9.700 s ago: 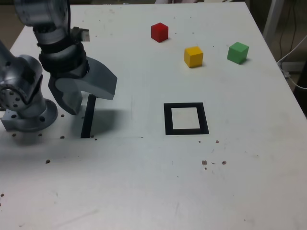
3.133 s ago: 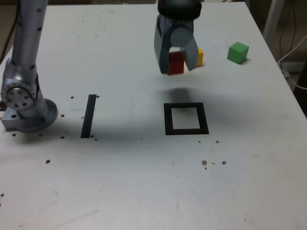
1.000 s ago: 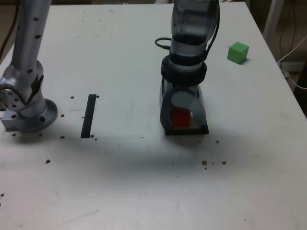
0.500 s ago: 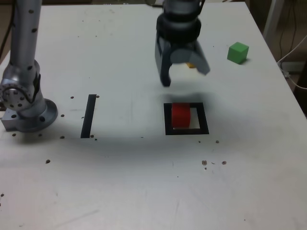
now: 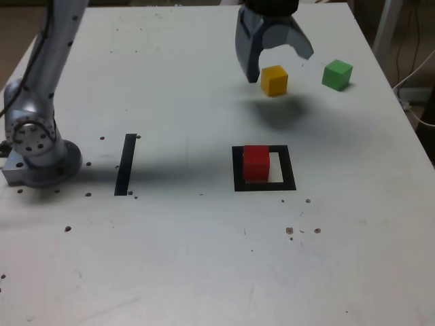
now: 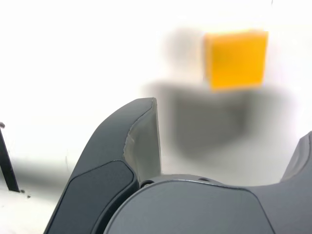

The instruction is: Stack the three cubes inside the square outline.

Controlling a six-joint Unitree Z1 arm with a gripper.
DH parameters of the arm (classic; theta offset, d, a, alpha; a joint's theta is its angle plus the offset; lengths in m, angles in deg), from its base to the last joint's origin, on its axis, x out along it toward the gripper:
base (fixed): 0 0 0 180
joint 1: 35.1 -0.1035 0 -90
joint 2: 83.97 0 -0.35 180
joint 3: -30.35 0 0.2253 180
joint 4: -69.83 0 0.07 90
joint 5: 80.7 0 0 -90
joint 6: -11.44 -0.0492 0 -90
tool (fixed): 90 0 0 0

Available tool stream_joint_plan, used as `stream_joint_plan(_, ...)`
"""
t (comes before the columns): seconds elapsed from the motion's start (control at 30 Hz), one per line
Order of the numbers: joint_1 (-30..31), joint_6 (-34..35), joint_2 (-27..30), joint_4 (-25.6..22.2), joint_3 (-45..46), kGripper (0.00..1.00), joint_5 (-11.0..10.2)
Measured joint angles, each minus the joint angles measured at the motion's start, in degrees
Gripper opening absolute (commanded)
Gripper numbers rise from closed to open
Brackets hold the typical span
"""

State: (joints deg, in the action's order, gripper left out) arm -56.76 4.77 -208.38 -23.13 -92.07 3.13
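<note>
The red cube (image 5: 256, 163) sits on the table inside the square outline (image 5: 289, 170), toward the outline's left side in the exterior view. At the far side of the table, the yellow cube (image 5: 274, 80) and the green cube (image 5: 337, 75) stand apart from each other. My gripper (image 5: 279, 63) hangs open just above the yellow cube with nothing between its fingers. In the wrist view the yellow cube (image 6: 236, 58) lies ahead of the spread fingers (image 6: 139, 136), and the gripper (image 6: 228, 122) is not touching it.
A narrow black strip (image 5: 125, 164) lies on the table at the exterior view's left, next to the arm's base (image 5: 41, 153). The table's right edge (image 5: 408, 115) runs close to the green cube, with cables beyond it.
My gripper opened and let go of the red cube inside the outline. It then rose and moved to the far side, over the yellow cube.
</note>
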Motion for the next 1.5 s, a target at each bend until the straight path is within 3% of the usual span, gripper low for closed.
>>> stream_joint_plan(0.37,-5.9,-5.4,-12.0,-6.4,-14.0,0.9,3.2)
stream_joint_plan(0.47,-6.3,-6.0,-13.9,-8.0,-15.8,0.77,3.9)
stream_joint_plan(0.63,-6.7,-6.3,-15.2,-8.6,-17.0,0.42,3.9)
stream_joint_plan(0.73,-6.7,-6.6,-15.2,-8.6,-17.2,0.3,3.5)
stream_joint_plan(1.5,-6.0,-6.9,-15.1,-9.3,-17.1,0.29,3.5)
